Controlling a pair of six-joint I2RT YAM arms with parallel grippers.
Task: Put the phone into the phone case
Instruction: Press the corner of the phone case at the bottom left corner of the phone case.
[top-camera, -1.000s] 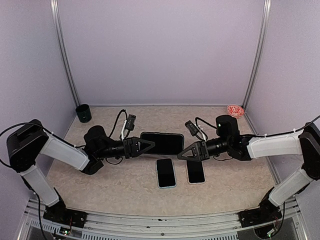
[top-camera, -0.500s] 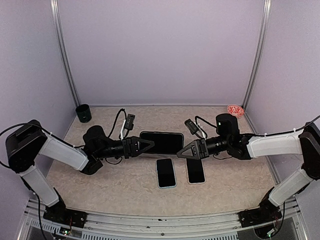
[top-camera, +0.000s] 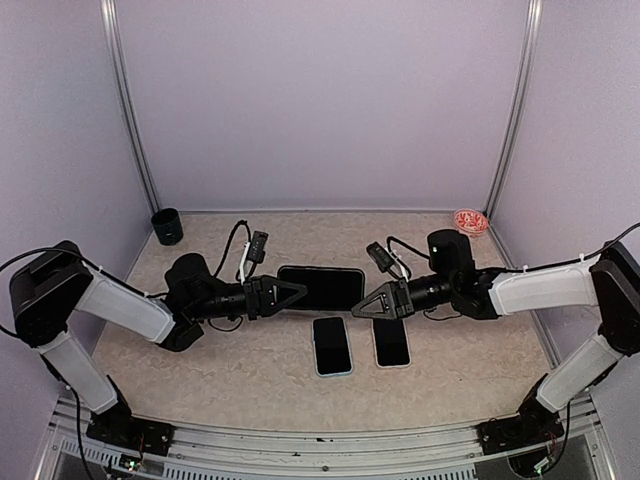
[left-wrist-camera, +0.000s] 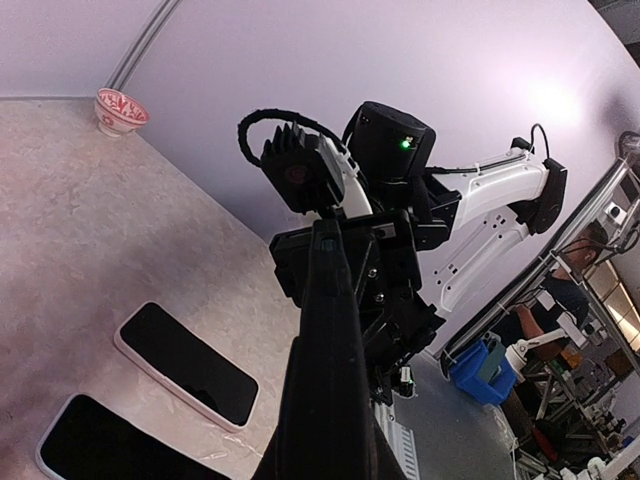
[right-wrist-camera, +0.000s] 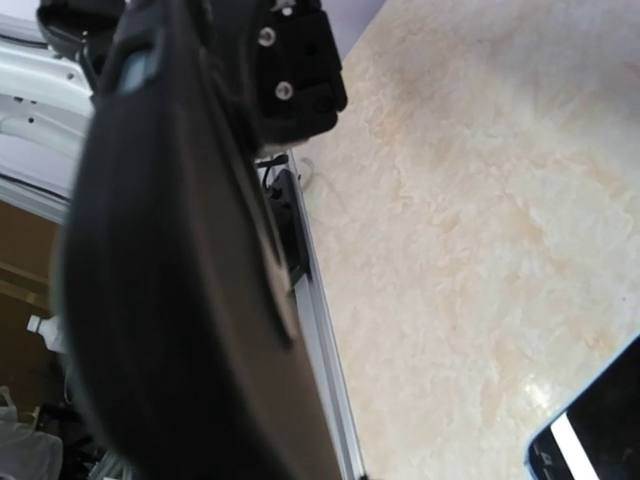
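A black phone case (top-camera: 322, 288) hangs upright above the table between both grippers. My left gripper (top-camera: 296, 289) is shut on its left end and my right gripper (top-camera: 362, 306) on its right end. In the left wrist view the case's edge (left-wrist-camera: 325, 380) runs up to the right gripper (left-wrist-camera: 345, 250). In the right wrist view the case (right-wrist-camera: 170, 280) fills the left half and hides my fingers. Two phones lie screen-up in front of it: a blue-edged one (top-camera: 331, 345) and a white-edged one (top-camera: 392, 342).
A red-and-white bowl (top-camera: 470, 221) sits at the back right corner and a black cup (top-camera: 167, 226) at the back left. Purple walls close in the sides and back. A metal rail (top-camera: 320, 440) runs along the front edge.
The case and both grippers have shifted slightly to the left. The two phones on the table have not moved.
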